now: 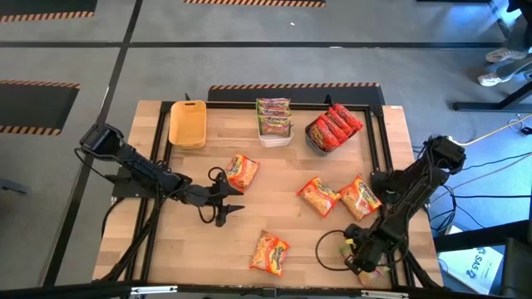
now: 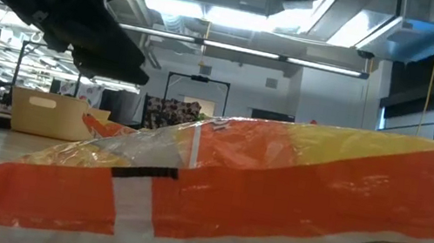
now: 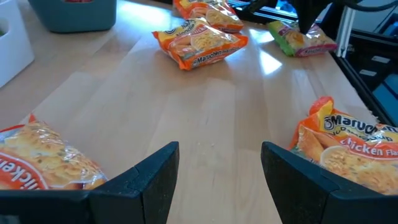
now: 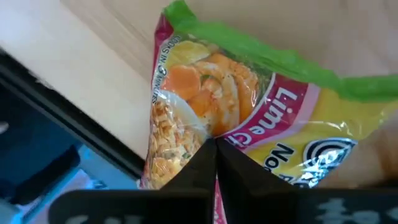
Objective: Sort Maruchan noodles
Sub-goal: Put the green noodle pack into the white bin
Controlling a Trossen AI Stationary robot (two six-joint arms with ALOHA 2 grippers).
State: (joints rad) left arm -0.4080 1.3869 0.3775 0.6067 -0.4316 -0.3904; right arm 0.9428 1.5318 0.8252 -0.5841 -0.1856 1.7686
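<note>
Four orange Maruchan packets lie flat on the wooden table (image 1: 274, 212): one (image 1: 242, 172) left of centre, two (image 1: 318, 197) (image 1: 360, 197) right of centre, and one (image 1: 270, 252) near the front edge. My left gripper (image 1: 229, 201) (image 3: 221, 180) stands open above the wood, between two of them (image 3: 37, 155) (image 3: 354, 143), and touches neither. At the near right corner my right gripper (image 1: 363, 259) (image 4: 215, 146) is shut on a green-pink packet (image 1: 376, 272) (image 4: 249, 93) (image 3: 301, 38). My right gripper's shut fingertips meet on the green-pink packet's printed face (image 4: 231, 132), roughly midway across its width. They come from above, pointing steeply down. The fingers hide how much wrapper lies between them. The packet is lifted off the table by the near right corner.
At the far edge stand a yellow bin (image 1: 187, 124), a white bin (image 1: 274, 133) holding green packets and a dark grey bin (image 1: 332, 130) holding red packets. A black frame rail (image 1: 378, 154) runs along the table's right side. The near orange packet (image 2: 274, 202) fills the low view.
</note>
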